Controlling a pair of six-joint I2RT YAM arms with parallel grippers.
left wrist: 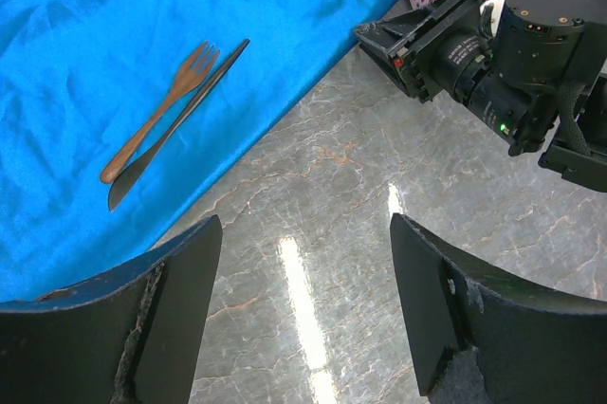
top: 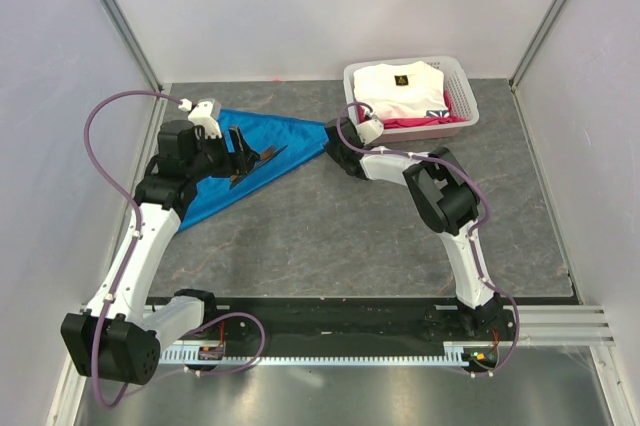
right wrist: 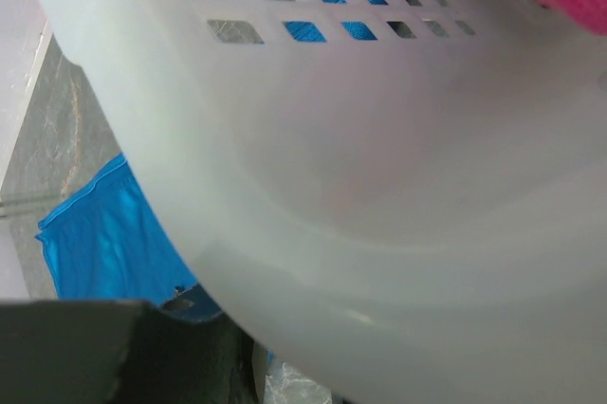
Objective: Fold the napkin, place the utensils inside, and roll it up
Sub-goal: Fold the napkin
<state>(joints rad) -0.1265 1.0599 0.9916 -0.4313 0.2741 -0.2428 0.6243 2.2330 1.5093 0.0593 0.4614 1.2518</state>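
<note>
1. The left wrist view is showing what the overhead view is blurring: the utensils [left wrist: 156,118], one brown and forked, one dark and slim, are lying side by side on the folded blue napkin [left wrist: 85,53] at the worktop's [top: 330,236] far left.
2. The right wrist view is showing mostly the white basket [right wrist: 379,186] wall.
3. The left tool [left wrist: 303,233] is hovering wide open, gripping nothing. The right tool [left wrist: 384,39] is sitting at the napkin's corner — whether it is pinching the cloth, I cannot tell.
4. An emblem on the white garment [top: 399,79] is appearing too small to read.
</note>
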